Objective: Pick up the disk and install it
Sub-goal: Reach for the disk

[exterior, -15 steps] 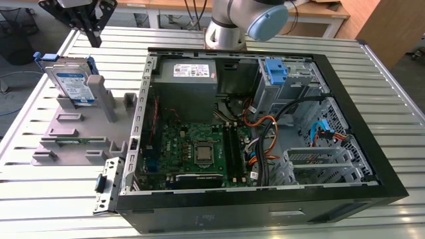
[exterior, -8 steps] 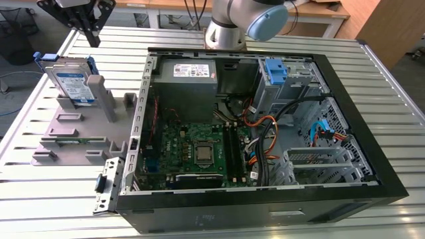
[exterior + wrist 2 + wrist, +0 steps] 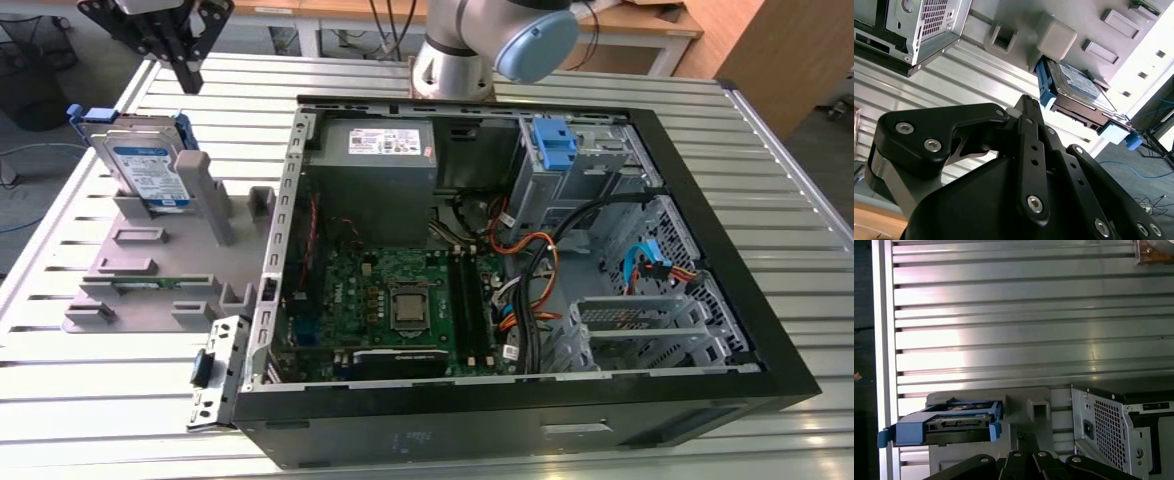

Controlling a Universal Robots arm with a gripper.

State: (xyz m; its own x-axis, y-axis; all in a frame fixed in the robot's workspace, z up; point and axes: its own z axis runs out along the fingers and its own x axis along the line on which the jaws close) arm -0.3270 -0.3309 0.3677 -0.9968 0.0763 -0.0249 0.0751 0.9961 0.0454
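Silver metal with blue side rails, the disk (image 3: 144, 165) stands on edge in a grey fixture (image 3: 147, 270) at the exterior view's left, on the slatted aluminium table (image 3: 107, 400). Its labelled face is turned toward the near side, and a grey post (image 3: 200, 195) of the fixture stands just beside it.

The gripper (image 3: 187, 82) hangs above and beyond the disk, toward the table's far edge. Its fingers are pressed together on nothing and are clear of the disk.

In the first wrist view the disk (image 3: 949, 422) sits close to the table's side edge, with its upper edge and rail ends free. Open slats stretch away beyond it.

The open computer case (image 3: 534, 400) lies at the exterior view's right of the fixture, its metal side flange just beside the fixture.
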